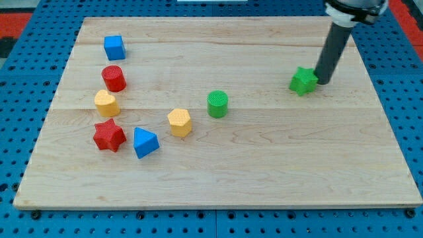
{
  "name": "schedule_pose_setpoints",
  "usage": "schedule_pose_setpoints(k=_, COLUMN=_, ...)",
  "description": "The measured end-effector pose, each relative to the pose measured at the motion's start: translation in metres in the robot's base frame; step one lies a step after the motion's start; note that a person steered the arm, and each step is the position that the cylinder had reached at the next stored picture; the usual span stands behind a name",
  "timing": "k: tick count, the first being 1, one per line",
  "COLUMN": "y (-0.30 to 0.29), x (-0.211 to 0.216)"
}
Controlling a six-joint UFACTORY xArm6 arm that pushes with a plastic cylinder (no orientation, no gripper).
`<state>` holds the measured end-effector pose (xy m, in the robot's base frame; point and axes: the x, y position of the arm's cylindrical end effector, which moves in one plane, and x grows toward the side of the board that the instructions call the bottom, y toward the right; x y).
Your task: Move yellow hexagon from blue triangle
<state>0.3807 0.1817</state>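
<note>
Eight blocks lie on a pale wooden board (pixel 218 178), and none of them, nor the board, carries any brand, label or writing that can be read. Nearest the view's bottom sits the blue triangle (pixel 145 143), with the red star (pixel 109 135) just beside it on the view's left, close but whether touching cannot be told. The yellow hexagon (pixel 180 122) stands near the triangle, up and to the view's right of it, with a clear strip of wood between the two. Farther back come the green cylinder (pixel 217 104), just right of the hexagon, and a yellow block (pixel 106 103) above the star, rounded, its exact shape hard to make out. Behind that stands the red cylinder (pixel 114 78), and farthest on the left the blue cube (pixel 114 47).

On the view's right the green star (pixel 303 80) lies well apart from all the others. My tip (pixel 322 81) rests at its right edge, touching or nearly so; the contact cannot be told. The rod has no claw, so there is nothing spread or pinched to report. Its upper part is cut off by the view's top edge. A blue pegboard (pixel 26 79) surrounds the board, cropped on every side
</note>
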Motion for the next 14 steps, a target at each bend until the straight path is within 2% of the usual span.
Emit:
schedule_pose_setpoints(k=1, y=-0.040, x=0.000)
schedule_pose_setpoints(k=2, y=-0.053, x=0.007)
schedule_pose_setpoints(k=3, y=-0.035, x=0.058)
schedule_pose_setpoints(k=4, y=-0.033, x=0.156)
schedule_pose_setpoints(k=5, y=-0.109, x=0.201)
schedule_pose_setpoints(k=6, y=-0.150, x=0.186)
schedule_pose_setpoints(k=7, y=-0.197, x=0.143)
schedule_pose_setpoints(k=8, y=-0.247, x=0.147)
schedule_pose_setpoints(k=9, y=-0.262, x=0.156)
schedule_pose_setpoints(k=10, y=-0.276, x=0.134)
schedule_pose_setpoints(k=11, y=-0.277, x=0.136)
schedule_pose_setpoints(k=12, y=-0.287, x=0.168)
schedule_pose_setpoints(k=14, y=-0.362, x=0.158)
